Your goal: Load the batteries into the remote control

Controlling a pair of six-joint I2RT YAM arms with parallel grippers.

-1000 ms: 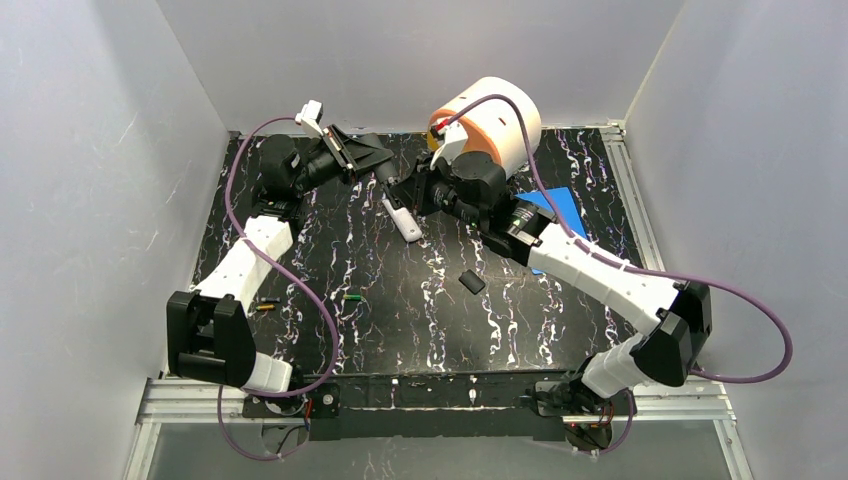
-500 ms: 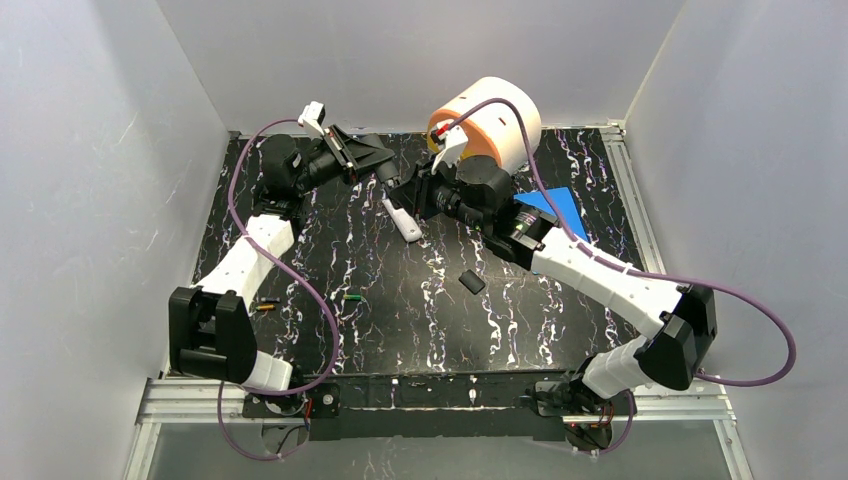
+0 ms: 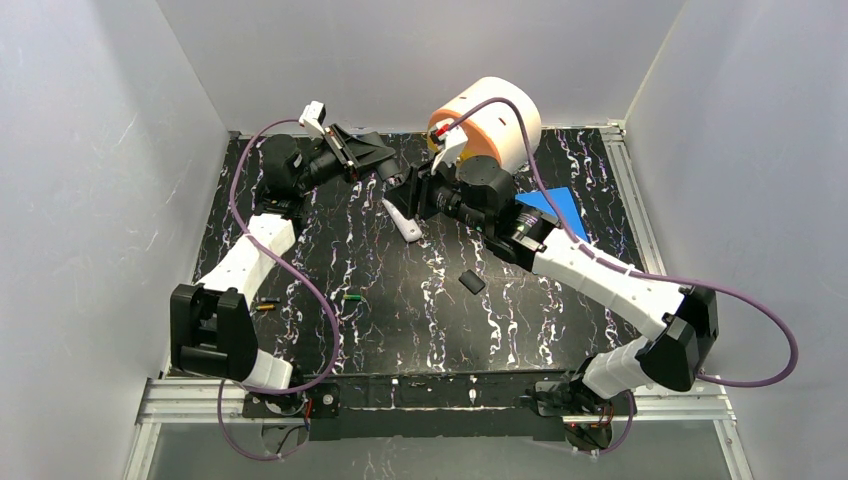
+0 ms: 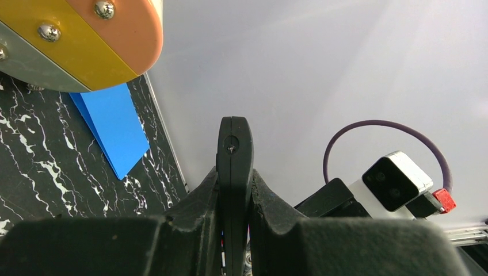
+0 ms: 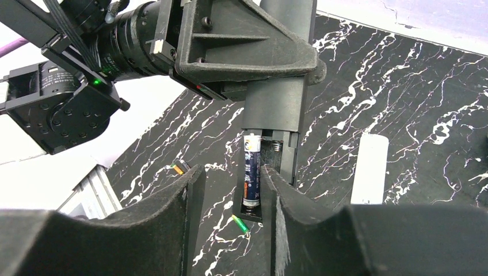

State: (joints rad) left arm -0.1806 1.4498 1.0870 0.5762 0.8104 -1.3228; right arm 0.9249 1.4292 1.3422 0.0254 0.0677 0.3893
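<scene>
My left gripper (image 4: 234,184) is shut on a black remote control (image 5: 279,103) and holds it above the table at the back. The remote's battery compartment is open, and a blue battery (image 5: 251,169) lies in its left slot; the slot beside it shows bare springs. My right gripper (image 5: 230,198) stands open at the compartment end, one finger on each side of the blue battery, holding nothing. A green battery (image 5: 240,224) and an orange-yellow battery (image 5: 179,168) lie on the black marbled table (image 3: 420,320) below. From above, the green battery (image 3: 351,297) and the orange-yellow battery (image 3: 265,307) lie in the left front area.
A white remote (image 3: 403,218) lies under the grippers, and a small black cover (image 3: 471,282) lies nearer the front. An orange and white roll (image 3: 490,125) stands at the back. A blue sheet (image 3: 555,205) lies at the right. Grey walls close three sides.
My right gripper's jaws have spread apart, and its wrist has shifted slightly away from the left gripper. The left arm and the things on the table have not moved.
</scene>
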